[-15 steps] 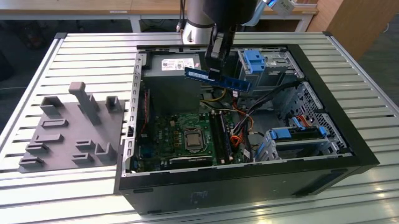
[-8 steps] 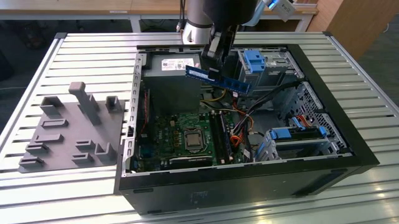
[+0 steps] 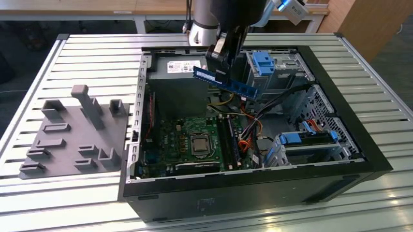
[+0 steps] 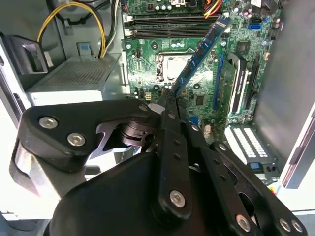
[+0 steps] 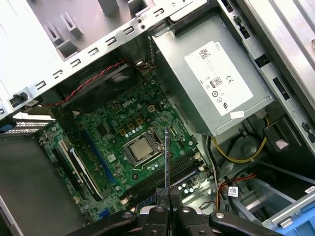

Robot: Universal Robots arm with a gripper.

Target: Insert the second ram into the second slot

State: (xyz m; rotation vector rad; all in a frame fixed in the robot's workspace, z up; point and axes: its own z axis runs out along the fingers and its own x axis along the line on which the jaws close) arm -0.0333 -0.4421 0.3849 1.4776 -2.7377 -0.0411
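Gripper (image 3: 220,72): black, two-fingered, on the arm at upper centre of the exterior view. Its fingers are clamped near the middle of the second ram (image 3: 237,87), a long, thin blue circuit-board stick with a row of dark chips.

Second ram: held in the air over the open black metal computer case (image 3: 258,180), slanting down toward the exterior view's right, not touching the green motherboard (image 3: 187,140). In both wrist views it projects from the gripper (image 4: 167,101) (image 5: 167,192) above the motherboard.

Memory slots (image 3: 229,140): long, dark, right of the processor socket.

Grey power supply box (image 5: 216,88): inside the case beside the motherboard.

Grey moulded fixture tray (image 3: 71,137): left of the frame, on the slatted metal table (image 3: 65,53).
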